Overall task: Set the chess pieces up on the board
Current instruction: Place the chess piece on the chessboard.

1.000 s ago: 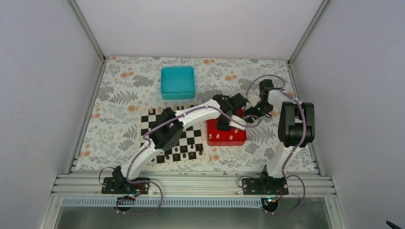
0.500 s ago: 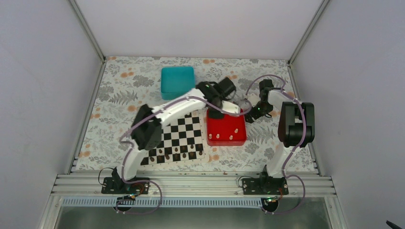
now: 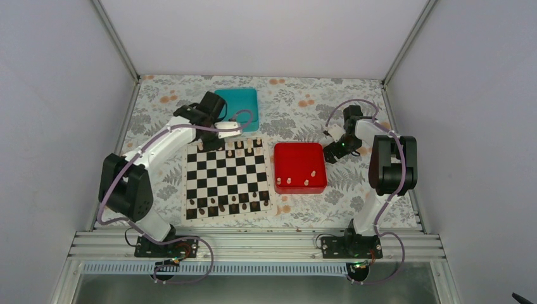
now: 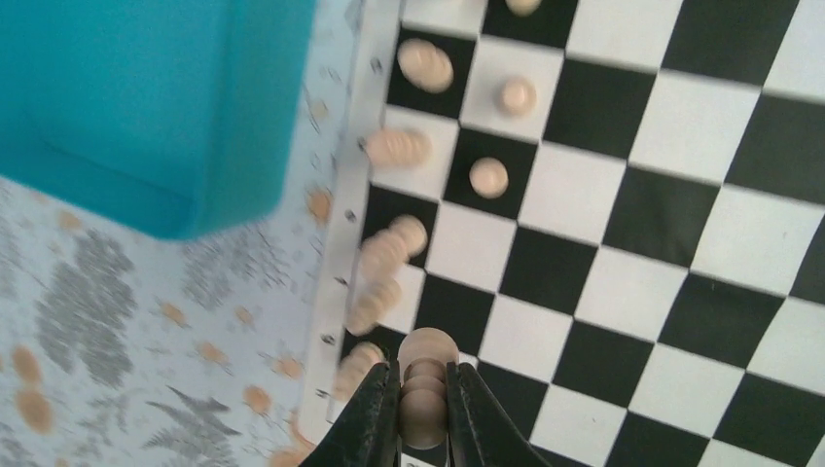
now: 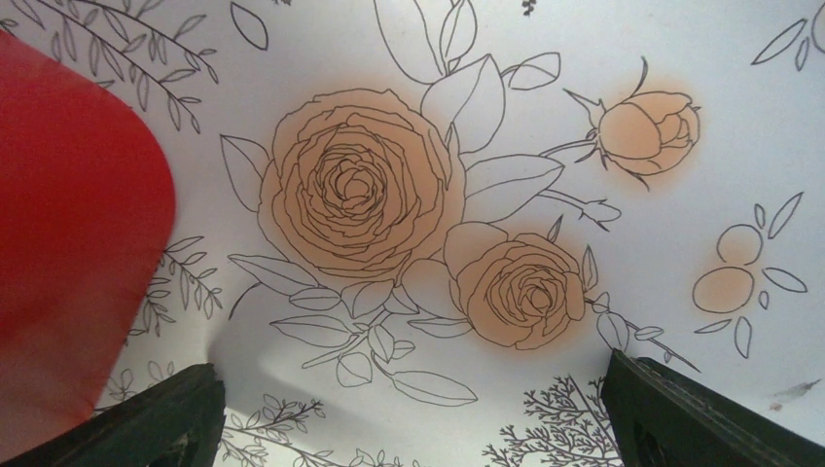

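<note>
The black-and-white board (image 3: 227, 177) lies left of centre. Several cream chess pieces (image 3: 249, 144) stand along its far row, and a few more (image 3: 289, 180) stand in the red tray (image 3: 299, 158). My left gripper (image 3: 233, 133) hovers over the board's far-left edge, by the teal box. In the left wrist view it (image 4: 425, 413) is shut on a cream piece (image 4: 425, 420), above the board (image 4: 623, 195), with other cream pieces (image 4: 488, 177) standing near the border. My right gripper (image 3: 330, 151) is just right of the red tray. In the right wrist view it (image 5: 428, 428) is wide open and empty over the floral cloth.
A teal square box (image 3: 235, 107) stands behind the board and fills the upper left of the left wrist view (image 4: 146, 97). Dark brown pieces (image 3: 233, 199) line the board's near rows. The red tray's corner (image 5: 68, 243) shows left of my right gripper. Enclosure walls stand on three sides.
My left arm has swung left from over the red tray to the board's far-left edge. The right arm has not moved.
</note>
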Motion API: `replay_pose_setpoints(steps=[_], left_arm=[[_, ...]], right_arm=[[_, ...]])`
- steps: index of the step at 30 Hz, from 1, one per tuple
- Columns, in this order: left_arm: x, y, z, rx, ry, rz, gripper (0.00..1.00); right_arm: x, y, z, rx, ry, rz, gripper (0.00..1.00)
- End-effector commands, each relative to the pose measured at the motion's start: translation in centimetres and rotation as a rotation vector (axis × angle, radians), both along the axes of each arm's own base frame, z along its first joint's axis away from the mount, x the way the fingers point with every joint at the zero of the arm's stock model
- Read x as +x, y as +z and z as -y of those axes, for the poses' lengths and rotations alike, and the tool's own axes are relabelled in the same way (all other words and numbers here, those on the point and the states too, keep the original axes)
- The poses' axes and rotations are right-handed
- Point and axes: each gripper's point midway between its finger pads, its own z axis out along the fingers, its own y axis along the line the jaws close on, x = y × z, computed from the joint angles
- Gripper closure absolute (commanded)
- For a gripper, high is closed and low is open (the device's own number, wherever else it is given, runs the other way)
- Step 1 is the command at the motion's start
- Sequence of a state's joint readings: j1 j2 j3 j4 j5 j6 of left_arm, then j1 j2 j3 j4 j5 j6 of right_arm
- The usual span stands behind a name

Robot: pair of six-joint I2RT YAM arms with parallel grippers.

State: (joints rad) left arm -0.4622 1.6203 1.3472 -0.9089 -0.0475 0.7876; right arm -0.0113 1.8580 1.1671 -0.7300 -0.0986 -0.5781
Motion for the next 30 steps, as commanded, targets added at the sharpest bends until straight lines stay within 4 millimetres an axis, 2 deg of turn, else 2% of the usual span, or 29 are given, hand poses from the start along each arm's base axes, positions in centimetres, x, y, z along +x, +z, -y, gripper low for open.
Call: replay_pose_setpoints(steps=[1, 6, 14, 30], left_arm=[[-0.5, -1.7, -1.3, -0.041, 0.036, -0.005, 0.89], [-0.6, -4.5, -1.2, -0.054, 0.042, -0.054, 0.89], [0.4, -8.7, -0.9, -0.017, 0.034, -0.120, 0.89], [1.0, -10.8, -0.9, 0.013, 0.033, -0.149, 0.90]], right_arm=[[-1.3, -1.3, -0.4, -0.001, 0.006, -0.061, 0.00], [-1.3, -1.3, -0.4, -0.002, 0.004, -0.063, 0.00], [-1.4, -1.4, -0.4, -0.002, 0.005, -0.066, 0.00], [-1.6, -1.8, -0.4, -0.004, 0.009, -0.076, 0.00]])
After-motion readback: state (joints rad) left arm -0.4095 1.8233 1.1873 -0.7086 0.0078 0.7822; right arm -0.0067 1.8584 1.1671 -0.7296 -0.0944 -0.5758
